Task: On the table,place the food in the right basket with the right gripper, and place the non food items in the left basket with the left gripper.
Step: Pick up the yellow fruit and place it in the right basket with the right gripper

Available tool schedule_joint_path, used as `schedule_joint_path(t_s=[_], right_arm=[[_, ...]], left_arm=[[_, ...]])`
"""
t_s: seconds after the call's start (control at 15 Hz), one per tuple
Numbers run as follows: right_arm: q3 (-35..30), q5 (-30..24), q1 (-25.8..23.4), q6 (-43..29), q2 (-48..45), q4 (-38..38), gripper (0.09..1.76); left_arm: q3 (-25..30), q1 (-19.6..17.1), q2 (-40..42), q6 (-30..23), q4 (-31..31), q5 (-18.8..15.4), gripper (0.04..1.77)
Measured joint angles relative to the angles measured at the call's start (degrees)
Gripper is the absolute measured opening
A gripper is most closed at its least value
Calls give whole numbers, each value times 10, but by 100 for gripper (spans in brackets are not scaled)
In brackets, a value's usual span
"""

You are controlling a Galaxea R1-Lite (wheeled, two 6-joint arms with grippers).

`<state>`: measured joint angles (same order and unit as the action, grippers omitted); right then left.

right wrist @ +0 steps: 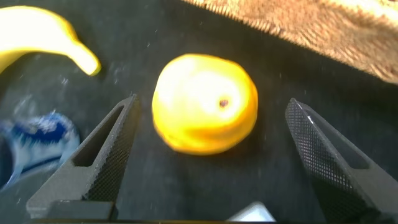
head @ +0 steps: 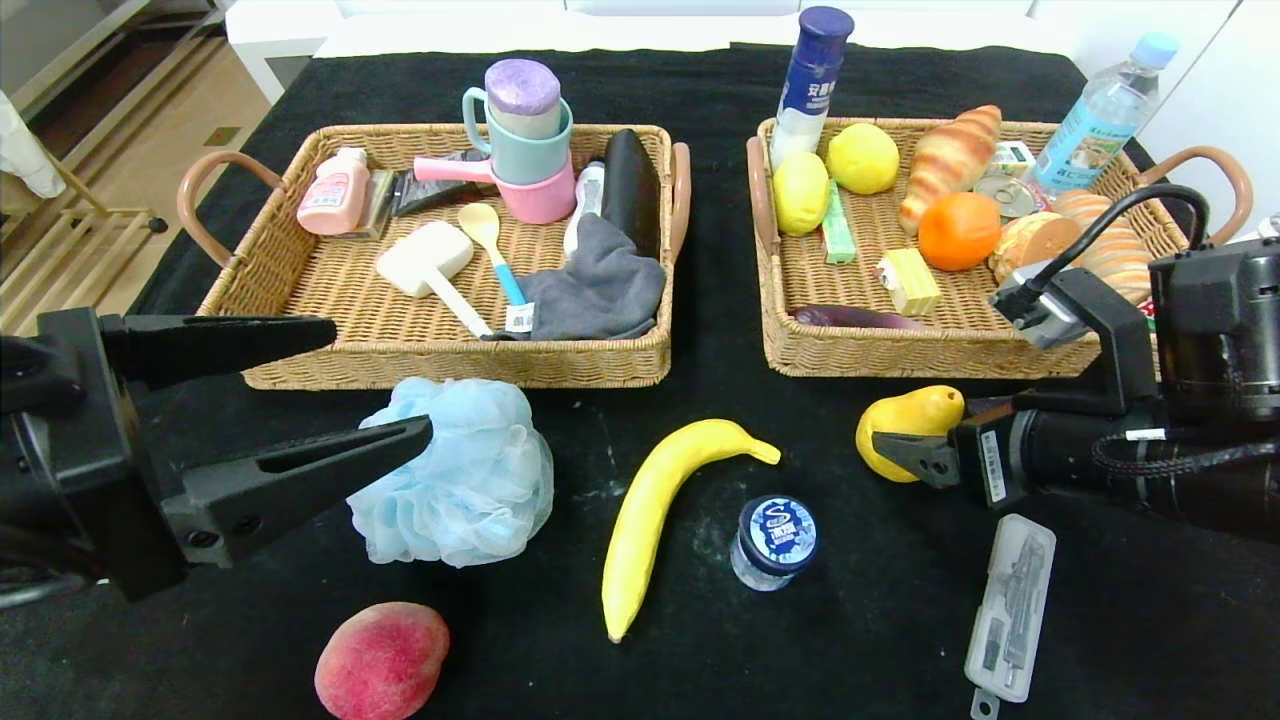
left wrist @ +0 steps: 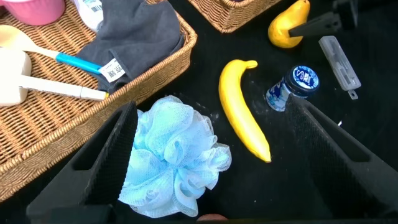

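The pear, at two o'clock off the banana on the counter, is lined up by the right gripper, jaws apart; closing is called for. The left gripper, jaws apart, hovers over the pouf.

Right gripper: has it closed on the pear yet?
No. In the right wrist view the right gripper is open, its fingers standing apart on either side of the pear without touching it.

The jar has a blue printed lid, its characters too small to read. The white bottle carries blue Chinese print, unreadable. A barcode tag hangs on the grey cloth.
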<state>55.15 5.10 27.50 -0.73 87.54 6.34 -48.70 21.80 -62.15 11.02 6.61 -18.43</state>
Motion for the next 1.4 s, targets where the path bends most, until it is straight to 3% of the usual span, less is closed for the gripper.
schedule_joint_path(t_s=[0.93, 1.07, 1.13, 1.4], right_arm=[[22, 18, 0, -1, 63, 21, 171], [22, 18, 1, -1, 63, 21, 135], [21, 18, 1, 0, 63, 22, 127], [21, 18, 1, -1, 63, 22, 123]], left_arm=[[2, 1, 3, 0, 0, -1, 172], [2, 1, 4, 0, 0, -1, 172], [2, 0, 4, 0, 0, -1, 172], [1, 0, 5, 0, 0, -1, 172]])
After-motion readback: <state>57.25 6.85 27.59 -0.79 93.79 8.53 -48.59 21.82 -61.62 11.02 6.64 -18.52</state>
